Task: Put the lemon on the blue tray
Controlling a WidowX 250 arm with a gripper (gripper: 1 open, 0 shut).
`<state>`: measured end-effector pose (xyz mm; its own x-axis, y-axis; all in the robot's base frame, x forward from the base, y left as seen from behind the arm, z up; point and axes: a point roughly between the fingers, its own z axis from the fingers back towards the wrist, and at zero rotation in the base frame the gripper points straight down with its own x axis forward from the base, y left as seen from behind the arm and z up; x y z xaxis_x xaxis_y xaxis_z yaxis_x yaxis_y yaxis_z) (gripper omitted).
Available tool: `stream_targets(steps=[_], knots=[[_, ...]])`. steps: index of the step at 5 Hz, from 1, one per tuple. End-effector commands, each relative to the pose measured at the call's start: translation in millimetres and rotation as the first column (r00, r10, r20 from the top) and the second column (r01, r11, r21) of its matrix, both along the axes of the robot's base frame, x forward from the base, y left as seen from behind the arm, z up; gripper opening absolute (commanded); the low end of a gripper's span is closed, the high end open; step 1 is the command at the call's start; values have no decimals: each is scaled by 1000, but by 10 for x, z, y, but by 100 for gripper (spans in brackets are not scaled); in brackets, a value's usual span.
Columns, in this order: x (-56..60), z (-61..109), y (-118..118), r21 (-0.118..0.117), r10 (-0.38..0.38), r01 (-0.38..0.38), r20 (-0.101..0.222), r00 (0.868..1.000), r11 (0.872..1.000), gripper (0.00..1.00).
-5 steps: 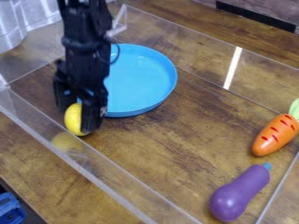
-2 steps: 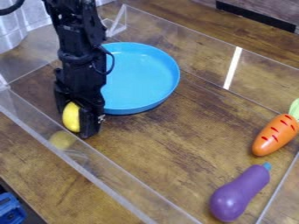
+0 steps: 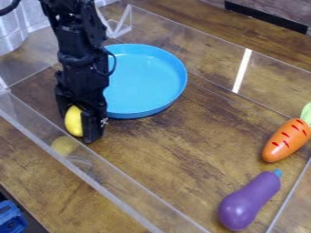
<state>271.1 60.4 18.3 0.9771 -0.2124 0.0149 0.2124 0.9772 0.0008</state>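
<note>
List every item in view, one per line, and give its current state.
Black gripper: pointing down, shut on the small yellow lemon.
Small yellow lemon: between the jaws, beside the tray, not on it.
Round blue plastic tray: flat on the table, nothing in it.
Orange toy carrot: lying at the right, untouched.
Purple toy eggplant: lying near the front, untouched.

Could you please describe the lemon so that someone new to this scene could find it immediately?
Start at the large round blue tray. At its left edge the black pincer points down, shut on the lemon. It is the only yellow fruit.
</note>
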Motion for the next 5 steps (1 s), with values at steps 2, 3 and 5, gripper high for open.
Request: stream_targets(steps=[2, 3, 5], knots=[[13, 71, 97, -9, 10, -10, 44, 999, 1000, 0], [26, 86, 86, -8, 0, 0, 45, 999, 1000, 0], [51, 119, 63, -5, -19, 20, 47, 999, 1000, 0]])
